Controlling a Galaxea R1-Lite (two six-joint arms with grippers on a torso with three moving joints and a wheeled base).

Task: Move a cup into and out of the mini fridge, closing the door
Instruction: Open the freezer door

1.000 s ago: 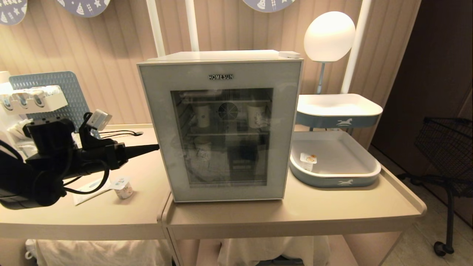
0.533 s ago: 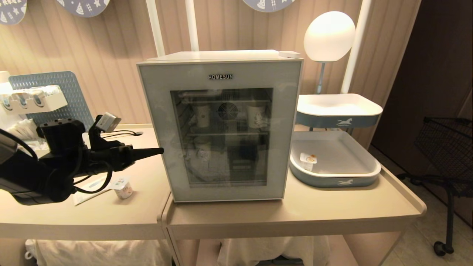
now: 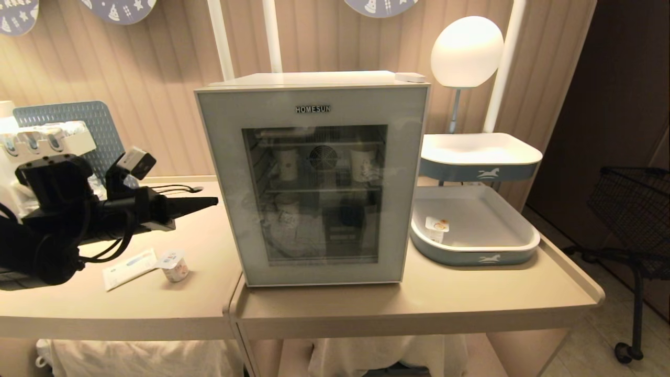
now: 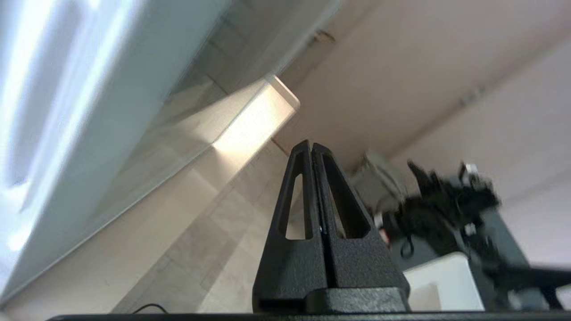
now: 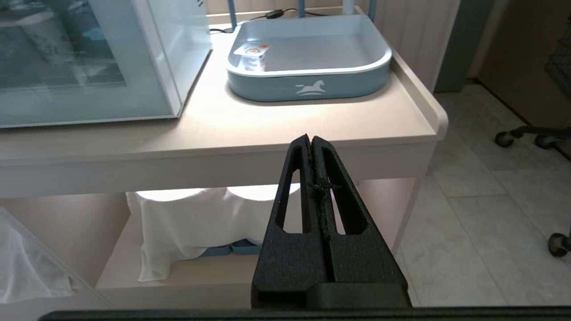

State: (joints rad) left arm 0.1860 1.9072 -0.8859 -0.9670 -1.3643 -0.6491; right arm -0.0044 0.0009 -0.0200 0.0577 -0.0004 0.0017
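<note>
Left tool (image 3: 212,200) pulled back from the door (image 3: 312,186), pressed together, cup (image 3: 174,266) on table, paper cups (image 3: 287,164) inside mini fridge (image 3: 314,78).

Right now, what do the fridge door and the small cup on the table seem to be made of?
The door: probably a matt grey-white plastic or coated frame around a glossy dark glass window, which reflects light and shows the shelves behind. The cup: likely thin plastic with a printed body and a white-and-blue lid that looks like foil; the exact material cannot be told.

A child's room: pastel horse-print trays (image 3: 473,251), globe lamp (image 3: 466,51), mini fridge (image 3: 313,178).
</note>
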